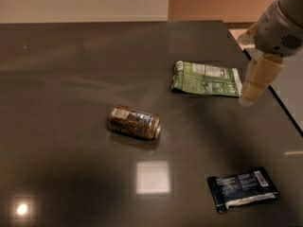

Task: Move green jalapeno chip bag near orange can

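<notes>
Dark navy flat foil packet (244, 189) lies nearest, front R of the glossy dark tabletop (61, 79); not a task item. Mid-table: small brownish-orange metal drink can (135, 122), on its side. Farther back & R, well apart from the can: flat crinkly green jalapeno chip bag (206, 78), label up. Beige gripper (254, 82) hangs just beside the bag's R edge, nothing seen in it; it is fully open. Judged: bag not yet grasped; pick-up, carry & set-down remain.
</notes>
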`<move>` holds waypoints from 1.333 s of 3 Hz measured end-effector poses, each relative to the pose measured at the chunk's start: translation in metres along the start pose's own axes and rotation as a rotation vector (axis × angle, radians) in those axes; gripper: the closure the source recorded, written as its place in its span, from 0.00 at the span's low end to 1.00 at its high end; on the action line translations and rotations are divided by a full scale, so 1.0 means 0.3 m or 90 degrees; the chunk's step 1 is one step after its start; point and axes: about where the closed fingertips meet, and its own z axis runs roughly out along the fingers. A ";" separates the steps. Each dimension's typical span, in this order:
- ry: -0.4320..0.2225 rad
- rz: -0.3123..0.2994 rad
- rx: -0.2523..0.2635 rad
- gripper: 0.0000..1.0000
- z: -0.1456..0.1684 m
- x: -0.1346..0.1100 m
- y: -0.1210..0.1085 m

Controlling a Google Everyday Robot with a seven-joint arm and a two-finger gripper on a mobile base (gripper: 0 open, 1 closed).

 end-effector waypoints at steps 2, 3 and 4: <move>0.015 -0.046 -0.015 0.00 0.215 -0.031 -0.149; 0.038 -0.074 -0.027 0.00 0.315 -0.043 -0.200; 0.059 -0.096 -0.039 0.00 0.399 -0.048 -0.248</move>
